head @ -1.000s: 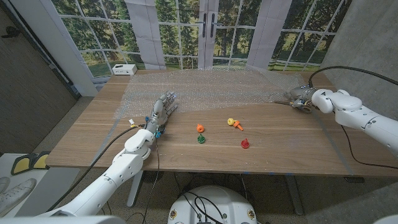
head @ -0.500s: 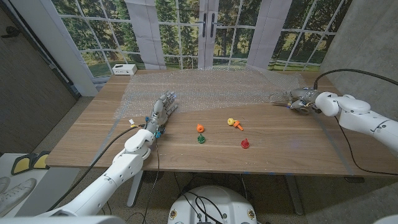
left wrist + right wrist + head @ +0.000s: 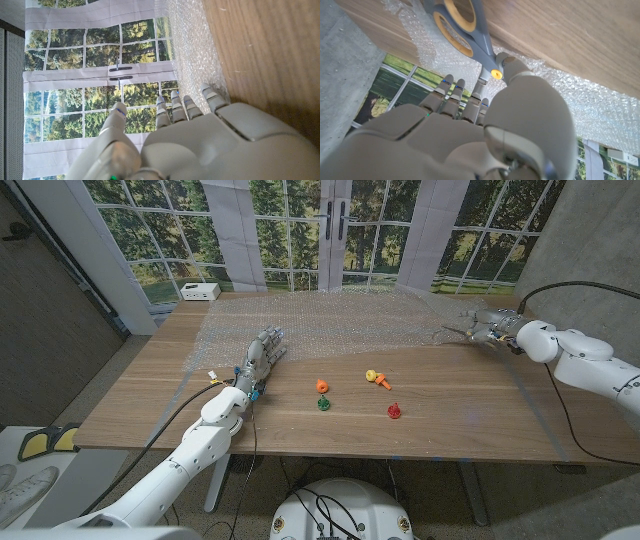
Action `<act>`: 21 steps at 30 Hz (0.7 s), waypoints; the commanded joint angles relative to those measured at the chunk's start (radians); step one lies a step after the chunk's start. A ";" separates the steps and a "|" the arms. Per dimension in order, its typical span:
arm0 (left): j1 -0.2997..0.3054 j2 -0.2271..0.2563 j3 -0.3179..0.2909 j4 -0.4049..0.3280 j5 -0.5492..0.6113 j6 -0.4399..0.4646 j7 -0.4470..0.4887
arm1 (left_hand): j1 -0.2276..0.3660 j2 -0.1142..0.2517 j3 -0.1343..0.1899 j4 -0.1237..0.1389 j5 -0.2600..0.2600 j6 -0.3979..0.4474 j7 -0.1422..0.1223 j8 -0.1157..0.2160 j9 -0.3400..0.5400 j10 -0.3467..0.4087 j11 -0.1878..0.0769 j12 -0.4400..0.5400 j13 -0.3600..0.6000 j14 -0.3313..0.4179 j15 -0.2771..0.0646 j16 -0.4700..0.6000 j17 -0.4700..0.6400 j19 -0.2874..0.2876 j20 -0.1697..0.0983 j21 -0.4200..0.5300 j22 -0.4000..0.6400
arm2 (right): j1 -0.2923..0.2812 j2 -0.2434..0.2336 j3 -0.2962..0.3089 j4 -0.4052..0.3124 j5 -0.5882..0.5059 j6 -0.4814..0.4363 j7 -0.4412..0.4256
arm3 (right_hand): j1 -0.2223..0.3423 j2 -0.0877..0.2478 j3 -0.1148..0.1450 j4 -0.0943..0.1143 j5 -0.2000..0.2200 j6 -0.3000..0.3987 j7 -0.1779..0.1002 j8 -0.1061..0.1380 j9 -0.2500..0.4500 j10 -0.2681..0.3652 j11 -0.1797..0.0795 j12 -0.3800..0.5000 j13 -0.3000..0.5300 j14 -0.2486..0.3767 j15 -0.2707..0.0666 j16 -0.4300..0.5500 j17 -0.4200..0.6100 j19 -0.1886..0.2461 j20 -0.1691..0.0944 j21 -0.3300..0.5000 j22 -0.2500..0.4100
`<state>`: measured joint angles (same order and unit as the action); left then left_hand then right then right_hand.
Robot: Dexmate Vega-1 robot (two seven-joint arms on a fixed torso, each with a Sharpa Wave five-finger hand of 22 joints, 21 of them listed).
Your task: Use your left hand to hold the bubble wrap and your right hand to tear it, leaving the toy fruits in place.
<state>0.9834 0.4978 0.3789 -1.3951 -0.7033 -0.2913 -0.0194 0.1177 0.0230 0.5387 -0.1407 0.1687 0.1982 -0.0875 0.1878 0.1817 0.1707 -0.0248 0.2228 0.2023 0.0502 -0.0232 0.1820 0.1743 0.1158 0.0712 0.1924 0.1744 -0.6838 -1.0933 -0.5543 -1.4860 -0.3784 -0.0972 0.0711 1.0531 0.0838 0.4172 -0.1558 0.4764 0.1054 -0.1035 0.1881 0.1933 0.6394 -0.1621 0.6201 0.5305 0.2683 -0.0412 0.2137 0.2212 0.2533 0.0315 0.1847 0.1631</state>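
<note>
Right hand (image 3: 497,331) lifted farther back, apparently near scissors (image 3: 462,31); left hand (image 3: 258,361) unmoved.

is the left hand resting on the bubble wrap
No, in the head view the left hand holds its fingers above the bubble wrap's near edge.

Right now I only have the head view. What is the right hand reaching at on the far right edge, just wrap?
Observer: No. The right wrist view shows scissors, grey handles lined yellow, just past the right hand, where the bubble wrap meets the bare table.
Operator: Is it gripping them?
Observer: Cannot tell. The thumb tip sits by the scissors' pivot, and the handle loops lie beyond the fingers.
Operator: And the left?
Observer: In the left wrist view, the left hand has its fingers stretched out, tips over the wrap's edge.
</note>
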 commanded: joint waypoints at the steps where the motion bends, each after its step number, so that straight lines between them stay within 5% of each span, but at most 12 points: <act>1: -0.002 0.000 0.001 -0.002 0.001 0.001 0.000 | -0.007 0.004 -0.004 0.001 0.002 0.007 0.002 0.002 0.003 0.010 -0.002 0.004 0.002 0.006 -0.004 0.002 0.002 0.000 -0.005 0.003 0.003 | -0.075 -0.022 0.098 -0.049 0.144 0.013 -0.072 | -0.007 -0.004 0.012 -0.001 0.012 0.007 -0.004 0.003 0.003 0.018 -0.026 0.072 0.077 0.014 -0.165 -0.002 0.005 0.008 0.016 0.003 0.003; 21: -0.002 0.002 0.001 -0.007 -0.001 0.004 -0.001 | -0.008 0.004 -0.005 0.001 0.002 0.008 0.002 0.002 0.003 0.013 0.000 0.004 0.002 0.007 -0.003 0.002 0.002 0.000 -0.006 0.003 0.003 | -0.166 0.010 0.225 -0.034 0.417 0.135 -0.128 | -0.026 -0.012 0.023 0.006 0.037 0.019 0.001 0.005 0.003 0.016 -0.022 0.101 0.102 0.020 -0.159 -0.007 0.009 0.009 0.026 0.002 0.004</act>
<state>0.9792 0.4982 0.3803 -1.3991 -0.7033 -0.2914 -0.0201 0.1177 0.0230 0.5387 -0.1407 0.1687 0.1982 -0.0875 0.1878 0.1817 0.1743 -0.0213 0.2228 0.2023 0.0502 -0.0233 0.1820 0.1742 0.1158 0.0712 0.1924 0.1744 -0.8040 -1.1092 -0.3952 -1.5371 -0.1124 -0.0367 -0.0339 1.0382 0.0693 0.4315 -0.1499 0.5071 0.1145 -0.1018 0.1882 0.1932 0.6354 -0.1661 0.6554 0.5305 0.2806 -0.0429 0.2138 0.2258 0.2607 0.0469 0.1847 0.1656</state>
